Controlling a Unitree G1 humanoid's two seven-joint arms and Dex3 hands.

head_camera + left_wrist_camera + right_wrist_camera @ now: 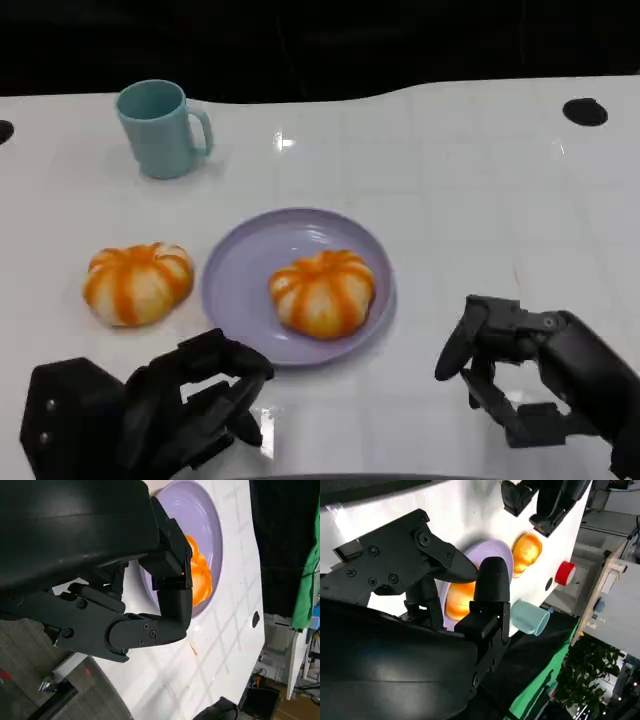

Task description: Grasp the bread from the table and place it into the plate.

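One orange-striped bread [137,283] lies on the white table, left of the purple plate [245,270]. A second bread [322,292] sits inside the plate, toward its right side. My left hand [160,410] hovers near the table's front edge, just below the plate's left rim, fingers loosely bent and holding nothing. My right hand [530,365] is at the front right, apart from the plate, fingers curled and empty. The left wrist view has the left hand [125,605] before the plate [200,510] and its bread [200,577]. Beyond the right hand [420,560] lie both breads [457,597] [527,552].
A teal mug [160,128] stands at the back left, handle to the right. A black round hole [584,111] marks the table's far right. The table's dark back edge runs behind the mug. Open white surface lies right of the plate.
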